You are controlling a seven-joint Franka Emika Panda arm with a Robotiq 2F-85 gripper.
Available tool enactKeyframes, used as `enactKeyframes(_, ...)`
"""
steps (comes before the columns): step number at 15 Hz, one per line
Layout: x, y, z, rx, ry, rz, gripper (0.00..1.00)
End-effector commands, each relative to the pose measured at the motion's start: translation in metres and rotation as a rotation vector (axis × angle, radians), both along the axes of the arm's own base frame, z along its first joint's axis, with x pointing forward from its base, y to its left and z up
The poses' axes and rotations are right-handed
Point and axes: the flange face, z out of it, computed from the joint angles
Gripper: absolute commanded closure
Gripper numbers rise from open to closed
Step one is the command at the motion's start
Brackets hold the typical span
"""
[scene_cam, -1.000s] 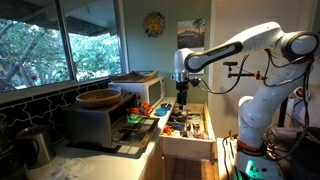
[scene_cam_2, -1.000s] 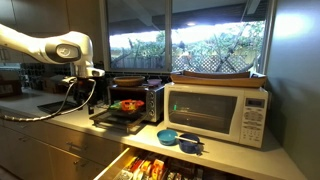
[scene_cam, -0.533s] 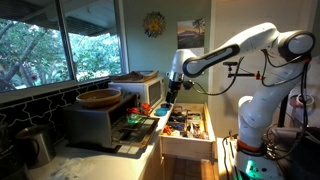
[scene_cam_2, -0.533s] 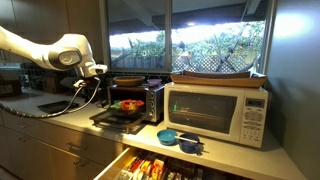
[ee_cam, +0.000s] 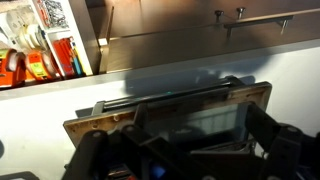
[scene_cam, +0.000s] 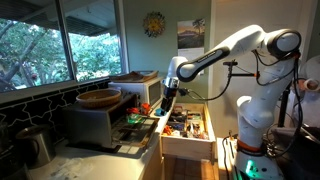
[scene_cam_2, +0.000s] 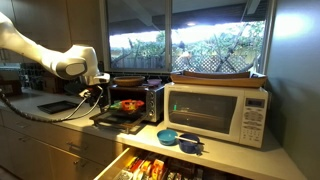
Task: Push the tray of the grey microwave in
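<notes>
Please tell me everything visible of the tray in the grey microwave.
The tray is flat, thin and dark, metal by its look. It lies level, partly pulled out of the grey microwave, above the open drop-down door. Small red, green and orange items rest on it. The gripper hangs near its front; touch cannot be judged.

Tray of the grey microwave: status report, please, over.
Gripper close before the dropped door, jaws open. Tray sticks out of grey microwave. Nothing visible in the way.
</notes>
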Motion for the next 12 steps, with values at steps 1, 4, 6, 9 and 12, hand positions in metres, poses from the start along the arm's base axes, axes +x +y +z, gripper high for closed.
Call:
enactKeyframes(1,0.000,0.000,0.001,0.001,0.001,0.001,0.00)
enactKeyframes(4,0.017,-0.001,-0.012,-0.033,-0.058,0.021,0.00)
enactKeyframes(6,0.028,-0.001,-0.021,-0.064,-0.069,0.035,0.00)
enactKeyframes(9,0.040,-0.001,-0.041,-0.099,-0.046,0.078,0.00)
enactKeyframes(12,0.049,-0.008,-0.045,-0.130,-0.082,0.091,0.00)
